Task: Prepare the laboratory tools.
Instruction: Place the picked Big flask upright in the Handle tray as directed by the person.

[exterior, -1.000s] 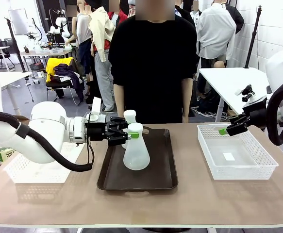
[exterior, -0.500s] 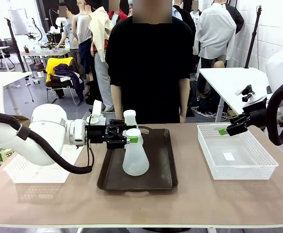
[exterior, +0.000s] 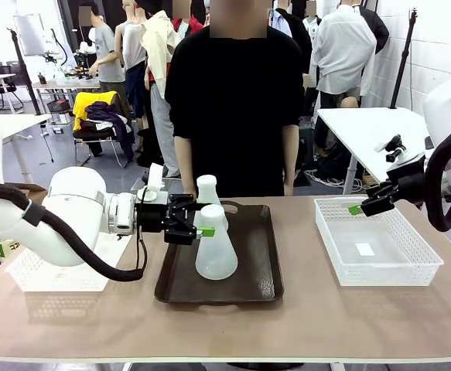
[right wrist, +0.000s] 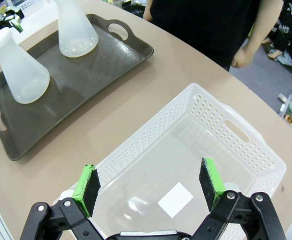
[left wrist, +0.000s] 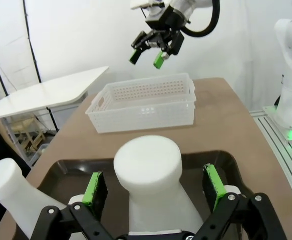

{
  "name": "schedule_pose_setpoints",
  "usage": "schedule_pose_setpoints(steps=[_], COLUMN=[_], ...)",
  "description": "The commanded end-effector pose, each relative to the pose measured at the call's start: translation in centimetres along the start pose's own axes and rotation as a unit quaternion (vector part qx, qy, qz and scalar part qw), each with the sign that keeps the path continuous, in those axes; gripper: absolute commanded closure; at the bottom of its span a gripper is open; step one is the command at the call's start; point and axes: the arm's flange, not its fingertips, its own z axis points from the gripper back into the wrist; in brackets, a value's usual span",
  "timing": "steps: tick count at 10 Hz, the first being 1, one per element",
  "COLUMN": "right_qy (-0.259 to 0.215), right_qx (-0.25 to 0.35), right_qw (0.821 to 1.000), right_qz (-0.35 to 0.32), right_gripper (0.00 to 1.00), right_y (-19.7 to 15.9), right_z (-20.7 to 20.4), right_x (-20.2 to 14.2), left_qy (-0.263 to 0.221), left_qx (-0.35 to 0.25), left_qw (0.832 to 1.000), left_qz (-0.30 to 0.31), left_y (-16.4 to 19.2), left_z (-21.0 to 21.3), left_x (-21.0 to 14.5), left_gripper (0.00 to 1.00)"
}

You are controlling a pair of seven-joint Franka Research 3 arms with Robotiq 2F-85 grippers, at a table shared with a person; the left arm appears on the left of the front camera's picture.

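Between the green pads of the left gripper [left wrist: 156, 186] the neck of the nearer flask [exterior: 215, 246] is seen, with a gap on each side, so the claw is released and nothing is grasped. This flask stands upright on the dark tray [exterior: 260, 282], near its middle and a little toward the left edge. The second flask [exterior: 207, 189] stands just behind it, close to the far left corner of the tray. It is judged that the flask was set down, or is about to be taken; which one cannot be told. For a good move, the pads should be kept level with the neck and moved straight along the claw's own line, so that neither flask is pushed over. The right gripper [right wrist: 151, 185] hangs with its jaws apart above the white basket [exterior: 411, 270], at the right side of the table [exterior: 302, 325], and is empty.
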Motion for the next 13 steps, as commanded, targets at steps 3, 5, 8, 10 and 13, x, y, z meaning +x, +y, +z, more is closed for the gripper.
schedule_pose_setpoints(steps=[3, 5, 8, 10, 13], right_qy=[0.004, 0.004, 0.004, 0.004, 0.004], right_qx=[0.001, 0.001, 0.001, 0.001, 0.001], right_qw=[1.0, 1.0, 1.0, 1.0, 1.0], right_qz=[0.002, 0.002, 0.002, 0.002, 0.002], right_gripper=[0.0, 0.0, 0.0, 0.0, 0.0], right_y=[-0.01, -0.01, -0.01, -0.01, -0.01], right_z=[0.06, 0.06, 0.06, 0.06, 0.06], right_x=[-0.15, -0.15, -0.15, -0.15, -0.15], left_qy=[0.036, 0.021, 0.021, 0.021, 0.021], left_qx=[-0.002, 0.002, 0.002, 0.002, 0.002], left_qw=[0.999, 1.0, 1.0, 1.0, 1.0], left_qz=[0.018, -0.007, -0.007, -0.007, -0.007], left_y=[-0.53, -0.39, -0.39, -0.39, -0.39], left_z=[0.83, 0.68, 0.68, 0.68, 0.68], left_x=[0.72, 0.23, 0.23, 0.23, 0.23], left_gripper=[0.0, 0.0, 0.0, 0.0, 0.0])
